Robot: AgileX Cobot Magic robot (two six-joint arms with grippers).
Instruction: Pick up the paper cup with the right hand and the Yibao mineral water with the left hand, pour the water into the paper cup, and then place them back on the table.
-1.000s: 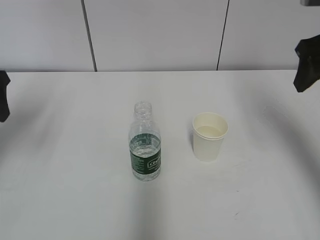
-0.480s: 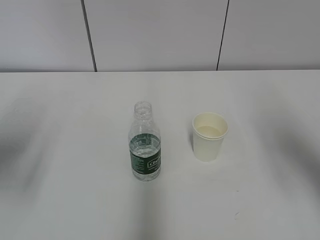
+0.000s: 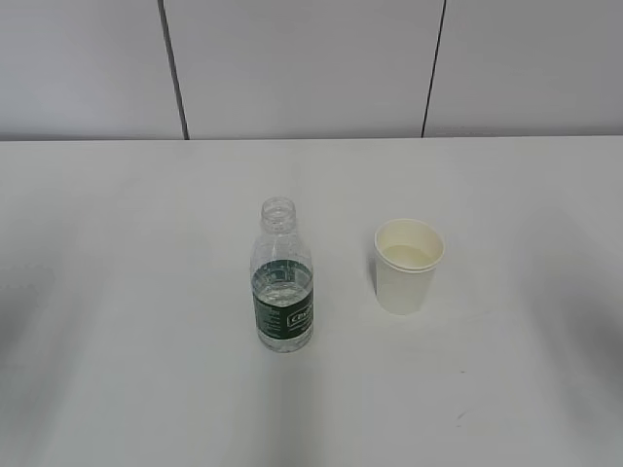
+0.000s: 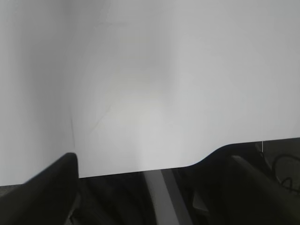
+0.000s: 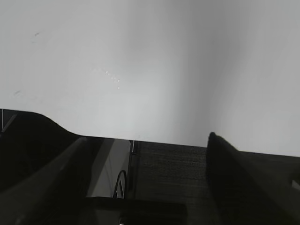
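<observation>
The Yibao mineral water [image 3: 283,311] stands upright near the middle of the white table [image 3: 127,292], capless, with a dark green label band. The water [image 3: 283,282] fills it to about half height. The paper cup [image 3: 409,268] stands upright just to the bottle's right, a small gap apart. Neither arm shows in the exterior view. In the left wrist view my left gripper [image 4: 147,161] hangs over the table's edge, open, with nothing between its fingers. My right gripper [image 5: 147,140] is likewise open and empty at a table edge. Neither wrist view shows the bottle or cup.
A pale panelled wall [image 3: 302,68] with dark vertical seams rises behind the table's far edge. Both wrist views show the table edge [image 4: 140,166] with dark floor and a cable [image 5: 119,185] below it.
One second ago dark arm parts showed at the left and right edges of the exterior view; both have withdrawn out of view. Bottle and cup have not moved.
</observation>
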